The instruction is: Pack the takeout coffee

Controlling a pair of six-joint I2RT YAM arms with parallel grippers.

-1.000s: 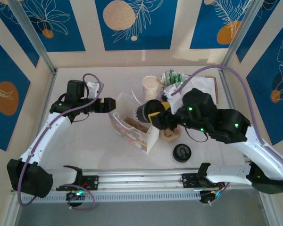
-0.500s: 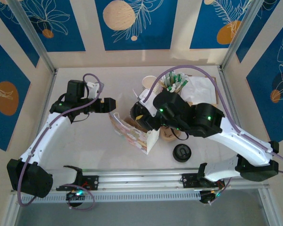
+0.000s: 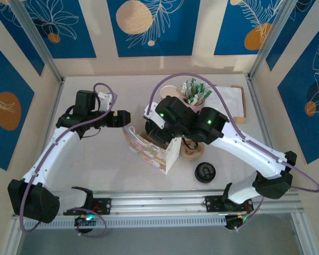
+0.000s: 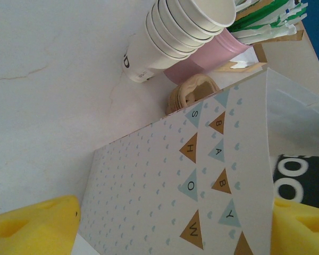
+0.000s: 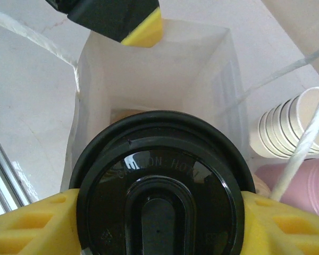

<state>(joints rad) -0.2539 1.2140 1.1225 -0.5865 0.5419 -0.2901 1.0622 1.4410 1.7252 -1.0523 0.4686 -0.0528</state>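
Table: white top, faint grey marble veining, one thin vein clear in left wrist view. Matte, soft glare toward far edge. Aluminium rail runs along near edge, arm bases by it.

Room: boxed-in cell. Beige walls w/ blue panels carrying pale-orange discs + white leaf outlines. Silver posts rise at both far corners.

Paper bag stands open approx table ctr, slightly tilted. Pale print w/ bunting flags reading "BABY SHOW".

Left arm comes in from table's left edge. Left jaws spread wide, straddling bag's printed wall: one yellow pad on the outer side, the other by the mouth. Contact w/ paper: can't tell.

Right arm arcs over from right edge. Right jaws pinching coffee cup, yellow pads tight on both sides just under the black lid. Cup sits at bag's open mouth, white bag interior vis. beyond it. How far in: can't tell.

Toward far edge: stack of white paper cups beside pink holder w/ green-white packets. Brown cardboard stack just right of bag. Loose black lid lies flat btwn that stack and near edge. White paper sheet toward far right corner.
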